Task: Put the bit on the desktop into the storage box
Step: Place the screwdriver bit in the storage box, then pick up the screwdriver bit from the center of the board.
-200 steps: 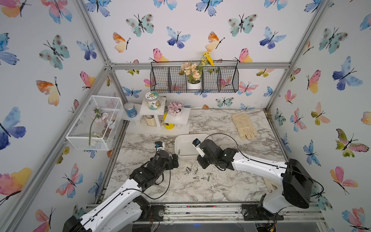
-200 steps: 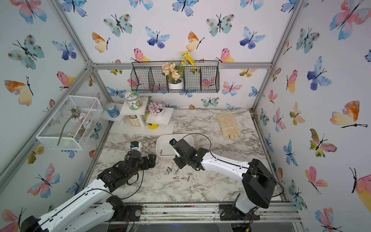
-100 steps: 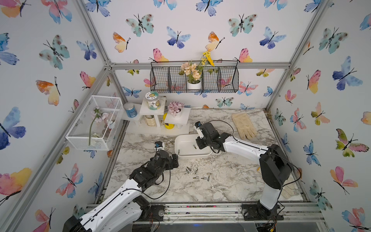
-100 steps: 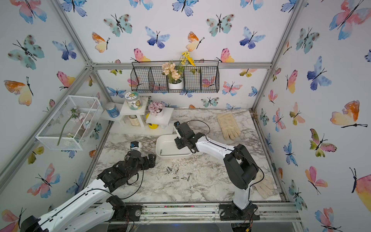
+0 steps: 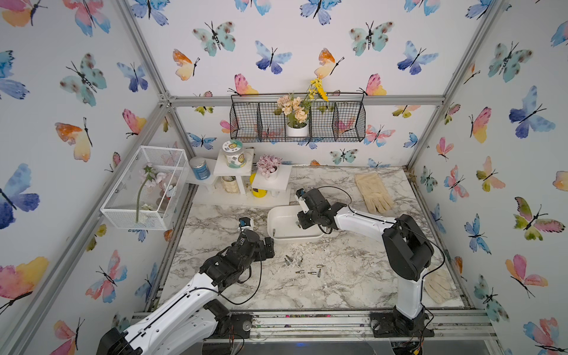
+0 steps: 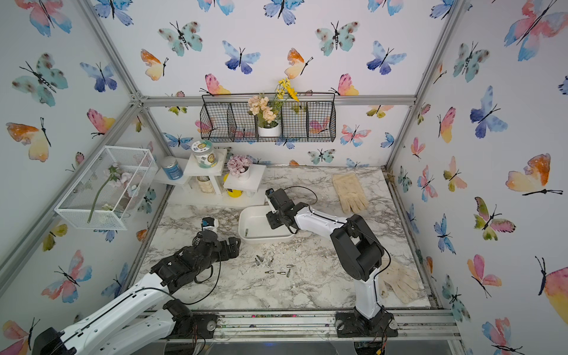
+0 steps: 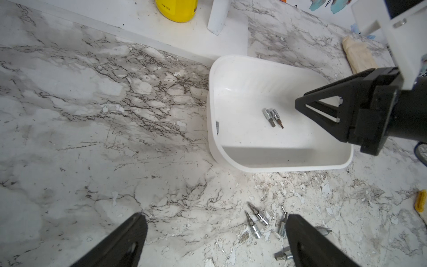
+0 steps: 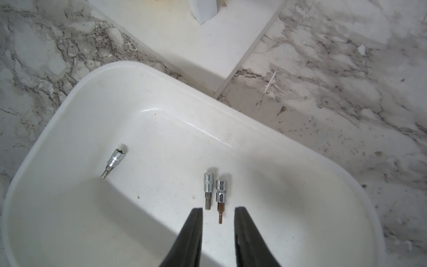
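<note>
Plainly, the right gripper hung over the white storage box, its black jaws a little apart and pinching nothing. Two socket bits lay side by side on the box floor just past its fingertips: a grey-tipped bit and a brown-tipped bit, whose tip showed in the gap between the jaws. A third bit lay apart from them, near the box's curved wall. The left gripper hovered low above the marble desktop beside the box, its jaws spread wide and empty. Several loose bits lay scattered on the desktop in front of the box, near the left gripper. One cream glove lay at the back of the desktop, and another glove by the right arm's base.
</note>
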Available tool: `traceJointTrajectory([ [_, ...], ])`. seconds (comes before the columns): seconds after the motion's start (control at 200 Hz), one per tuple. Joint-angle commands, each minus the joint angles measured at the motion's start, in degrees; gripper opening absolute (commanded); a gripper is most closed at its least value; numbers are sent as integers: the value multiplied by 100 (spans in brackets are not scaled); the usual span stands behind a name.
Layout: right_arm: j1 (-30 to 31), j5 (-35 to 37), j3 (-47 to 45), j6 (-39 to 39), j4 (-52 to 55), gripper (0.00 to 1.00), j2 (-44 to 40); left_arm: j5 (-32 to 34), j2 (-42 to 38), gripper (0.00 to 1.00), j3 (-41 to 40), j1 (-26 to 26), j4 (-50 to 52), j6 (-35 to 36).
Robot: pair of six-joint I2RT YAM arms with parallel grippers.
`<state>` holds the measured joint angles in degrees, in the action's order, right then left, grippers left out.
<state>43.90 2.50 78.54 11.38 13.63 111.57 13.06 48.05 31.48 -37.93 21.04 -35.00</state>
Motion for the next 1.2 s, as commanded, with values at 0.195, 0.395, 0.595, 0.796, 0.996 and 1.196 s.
traceJointTrajectory([
  [0.195, -39, 131, -381, 162, -99, 42, -799, -415, 167, 99, -28, -99, 159, 23],
  [0.395, -39, 607, -1149, 335, -190, 54, -1808, -373, 429, 99, -76, -452, 114, -251],
  [0.595, -39, 1209, -2156, 467, -531, 71, -3003, -122, 853, 99, -52, -971, 66, -677],
  [0.796, -39, 1733, -2799, 539, -528, 99, -3853, 114, 1520, 99, 115, -1428, 85, -949],
  [0.996, -39, 1990, -3284, 770, -596, 98, -4456, 294, 2128, 99, 390, -1709, 161, -1035],
  [1.196, -39, 2027, -3568, 912, -713, 99, -4777, 406, 2614, 93, 633, -1870, 174, -1010],
])
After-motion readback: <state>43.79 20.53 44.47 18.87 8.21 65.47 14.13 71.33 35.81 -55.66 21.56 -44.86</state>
